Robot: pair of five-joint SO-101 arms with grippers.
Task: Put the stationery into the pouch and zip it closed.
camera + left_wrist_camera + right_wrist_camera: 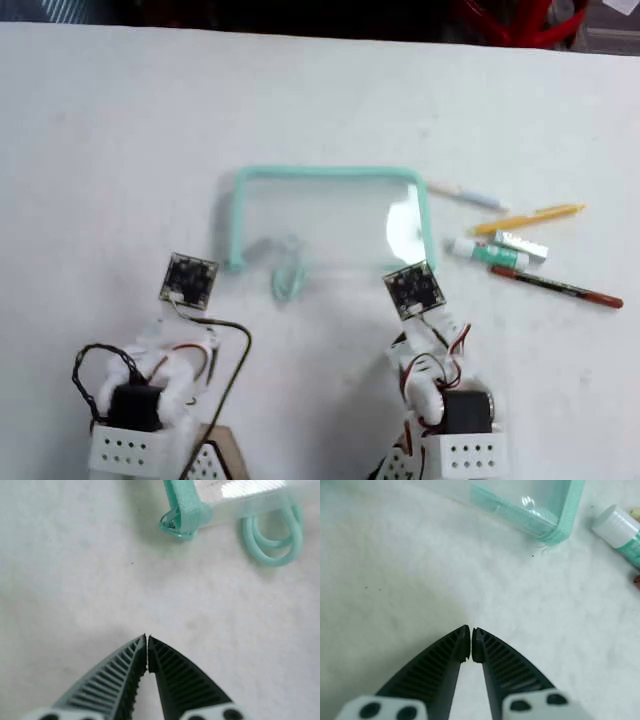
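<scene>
A clear pouch with mint green trim lies flat mid-table, its green loop cord at the near edge. Its zipper end and cord show in the left wrist view, a corner in the right wrist view. To the pouch's right lie a pale pen, a yellow pen, a glue stick, a white eraser and a red-brown pen. My left gripper is shut over bare table, short of the pouch's near left corner. My right gripper is shut near the pouch's near right corner.
The white table stretches wide on all sides. A black cable loops by the left arm's base. Dark and red items lie beyond the far edge.
</scene>
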